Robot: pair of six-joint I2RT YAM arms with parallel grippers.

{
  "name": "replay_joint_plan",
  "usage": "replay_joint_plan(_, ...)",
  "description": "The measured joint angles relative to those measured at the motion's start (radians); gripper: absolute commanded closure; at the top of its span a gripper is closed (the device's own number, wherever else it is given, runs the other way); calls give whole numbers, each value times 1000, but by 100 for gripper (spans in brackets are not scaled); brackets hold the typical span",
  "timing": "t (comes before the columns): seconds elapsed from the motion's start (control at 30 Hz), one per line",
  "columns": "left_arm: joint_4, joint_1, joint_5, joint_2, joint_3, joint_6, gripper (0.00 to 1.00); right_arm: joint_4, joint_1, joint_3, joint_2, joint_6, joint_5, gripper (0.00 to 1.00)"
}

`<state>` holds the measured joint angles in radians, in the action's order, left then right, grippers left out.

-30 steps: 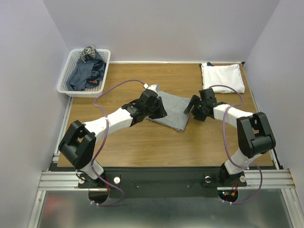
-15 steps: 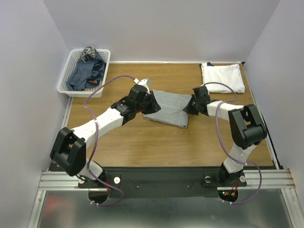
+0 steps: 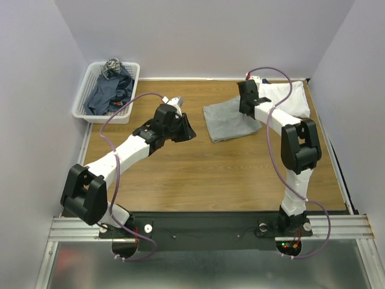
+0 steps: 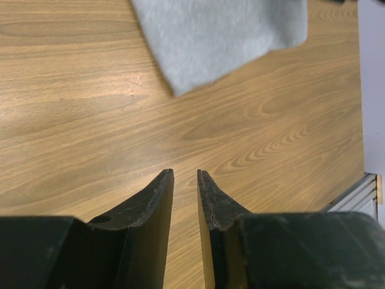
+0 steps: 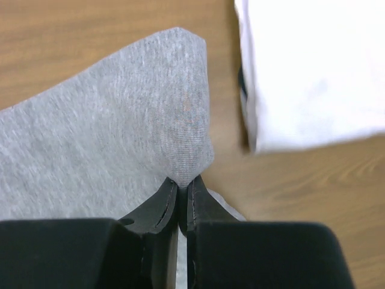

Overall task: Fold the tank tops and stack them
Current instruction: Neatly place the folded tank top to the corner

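Top external — lattice basket (image 3: 81, 103) back-left holds dark tank tops (image 3: 107, 93).

A folded light grey tank top (image 3: 228, 120) lies on the table (image 3: 198, 174) just beside a folded white one (image 3: 295, 99); dark tops (image 3: 108, 93) sit crumpled in the basket (image 3: 81, 102).

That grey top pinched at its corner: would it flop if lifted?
Probably floppy: the grey top bunches into a soft ridge where the jaws pinch it. Likely light, being thin knit. It may sag and unfold, held at one edge only.
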<state>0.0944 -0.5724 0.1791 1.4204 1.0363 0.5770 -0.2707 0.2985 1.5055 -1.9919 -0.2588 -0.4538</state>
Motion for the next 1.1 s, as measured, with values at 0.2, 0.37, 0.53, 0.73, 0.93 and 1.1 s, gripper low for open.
replay_joint_plan(0.2, 10, 29, 32, 18, 0, -37, 66, -36, -5, 190, -116, 167, -119, 99)
replay_joint_plan(0.37, 16, 58, 59, 48, 9, -62, 66, -60, -9, 318, -173, 293, -201, 99)
replay_joint_plan(0.53, 16, 79, 89, 87, 24, -80, 66, -69, -28, 433, -216, 386, -257, 99)
replay_joint_plan(0.73, 15, 96, 123, 109, 27, -91, 66, -75, -52, 547, -257, 481, -297, 100)
replay_joint_plan(0.93, 15, 110, 147, 142, 27, -98, 66, -81, -65, 632, -272, 546, -320, 100)
replay_joint_plan(1.1, 15, 116, 162, 155, 27, -99, 66, -81, -71, 657, -272, 575, -328, 99)
